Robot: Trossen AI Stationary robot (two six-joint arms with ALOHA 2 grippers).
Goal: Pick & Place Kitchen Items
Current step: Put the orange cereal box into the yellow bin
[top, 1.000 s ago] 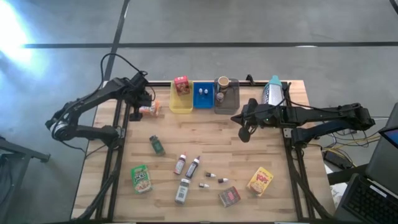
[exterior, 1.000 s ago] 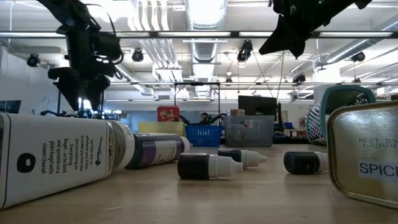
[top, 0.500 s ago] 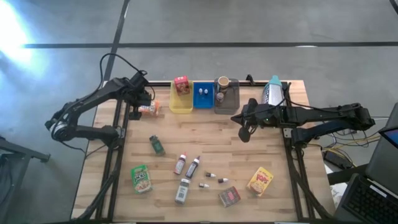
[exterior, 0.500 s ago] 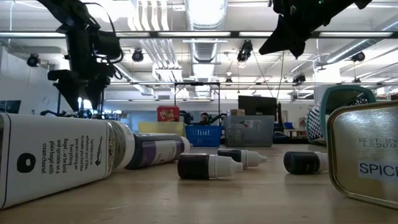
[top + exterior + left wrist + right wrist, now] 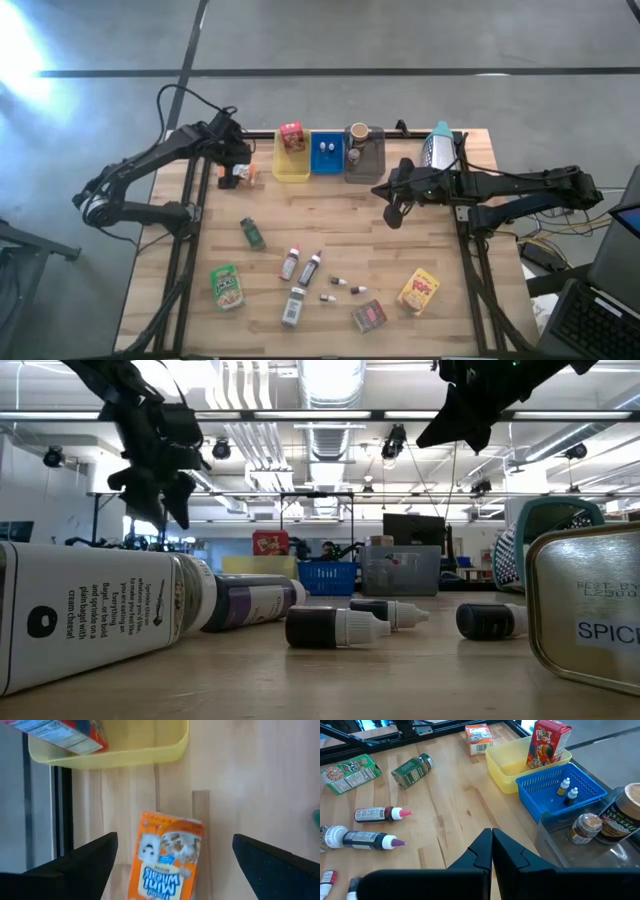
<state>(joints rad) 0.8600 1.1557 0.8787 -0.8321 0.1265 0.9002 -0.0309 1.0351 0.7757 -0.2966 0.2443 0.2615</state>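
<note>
My left gripper (image 5: 232,174) hangs open over a small orange snack box (image 5: 167,857). The box lies flat on the wood just left of the yellow tray (image 5: 110,756). In the left wrist view my left gripper (image 5: 175,842) has one finger on each side of the box, clear of it. My right gripper (image 5: 392,213) is shut on nothing and hovers near the grey tray (image 5: 366,165); the right wrist view shows my right gripper (image 5: 491,851) with its fingers together. A red cereal box (image 5: 292,136) stands in the yellow tray.
The blue tray (image 5: 325,160) holds two vials; the grey tray holds a brown cup (image 5: 357,133) and a jar. On the wood lie a green jar (image 5: 252,233), a green box (image 5: 227,286), dark bottles (image 5: 311,268), a shaker (image 5: 293,305), vials (image 5: 340,283), a tin (image 5: 369,316) and a yellow pouch (image 5: 419,291).
My left gripper has moved toward the table's right, from beside the orange box to above it, and now covers part of the box in the high view. The box has stayed where it was, and the right arm has kept still.
</note>
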